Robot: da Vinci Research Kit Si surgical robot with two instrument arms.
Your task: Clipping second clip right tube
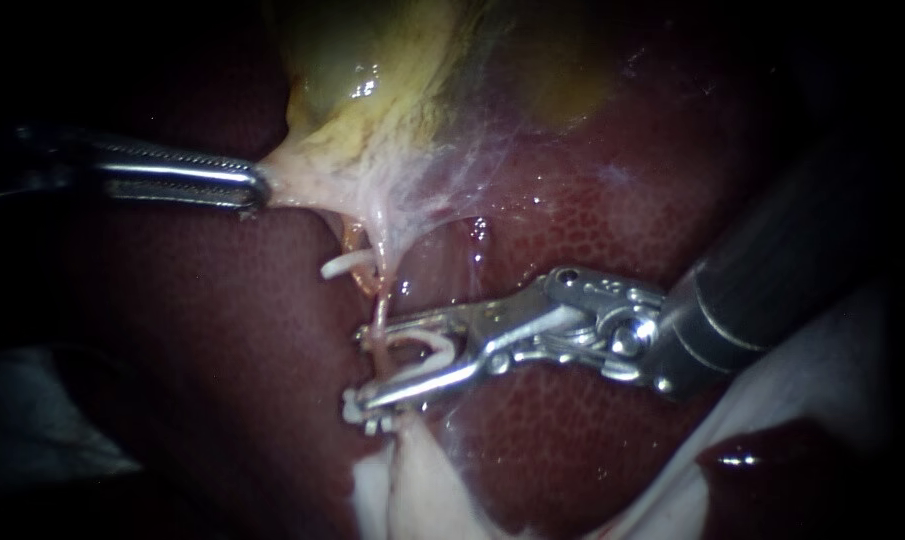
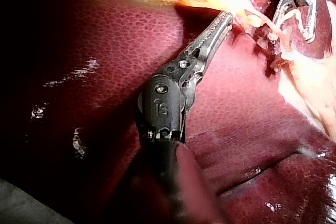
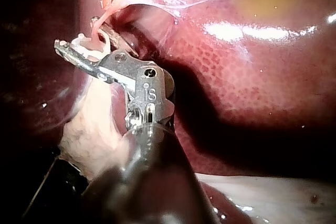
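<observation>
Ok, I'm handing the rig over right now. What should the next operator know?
Left instrument: end effector shut on the pale tissue below the gallbladder, holding it taut.
Right instrument: end effector holds the loaded clip, which is open, with the tube between its arms, over the liver.
Done: one fitted clip sits on the tube, nearer the gallbladder.
Left: close the loaded clip on the tube, then release and back away.
</observation>
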